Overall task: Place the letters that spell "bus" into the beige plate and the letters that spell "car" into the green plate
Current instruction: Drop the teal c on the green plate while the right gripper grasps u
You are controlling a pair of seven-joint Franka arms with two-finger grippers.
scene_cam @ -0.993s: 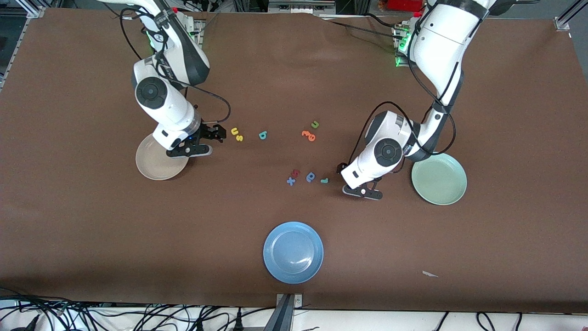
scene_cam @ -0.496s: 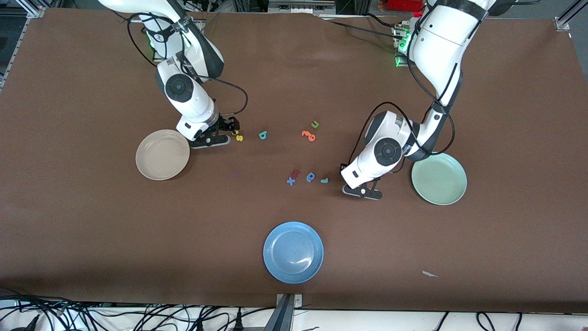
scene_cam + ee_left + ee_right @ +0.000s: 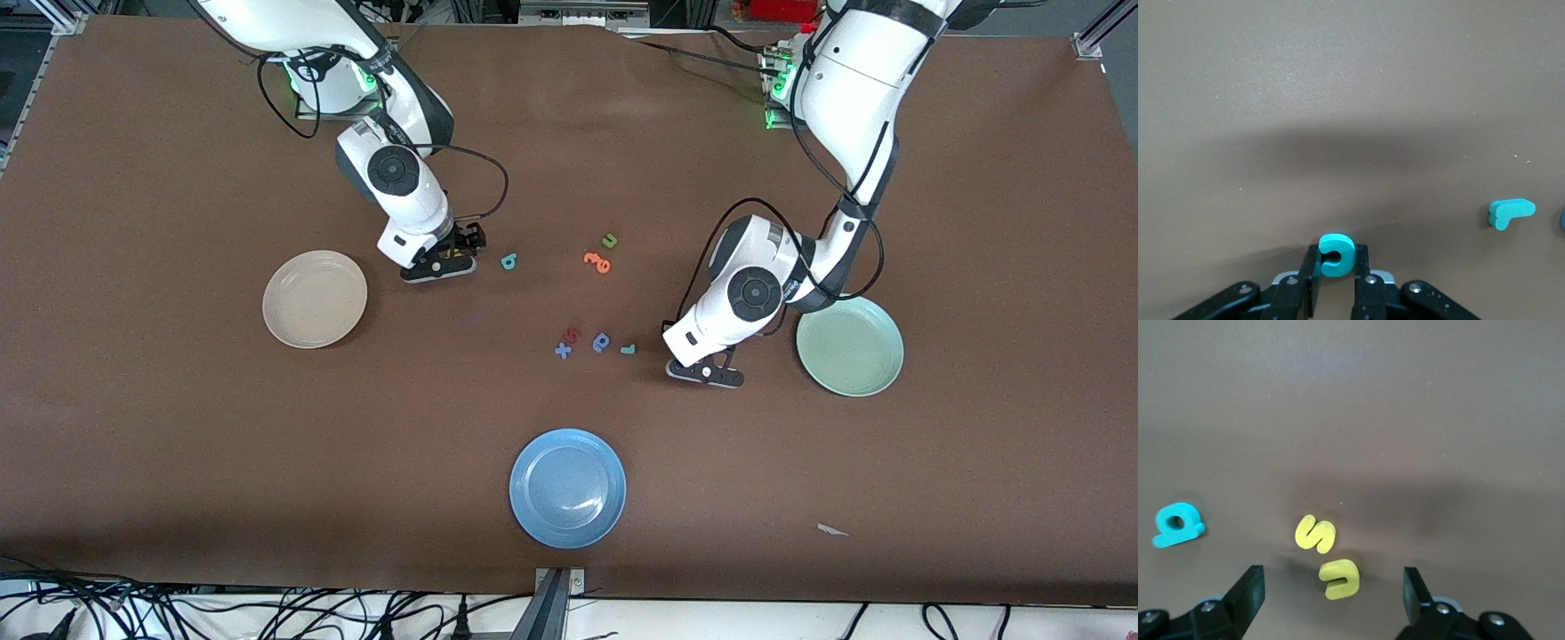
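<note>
Blue plate (image 3: 567, 488) nearest cam. Left gripper (image 3: 1335, 283) low on bench by green plate (image 3: 849, 346), pinched onto teal "c" (image 3: 1335, 254); teal "r" (image 3: 1510, 213) near. Right gripper (image 3: 1333, 595) wide apart, nothing held, over yellow "u" (image 3: 1339, 577) + "s" (image 3: 1315, 534); teal "b" (image 3: 1177, 524) beside; beige plate (image 3: 314, 299) near.

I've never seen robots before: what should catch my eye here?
The left arm's jaws pinch a teal c down at the table, beside the green plate. The right arm's jaws stand open over a yellow s and a yellow u, near the beige plate. A blue plate sits nearest the front camera.
</note>
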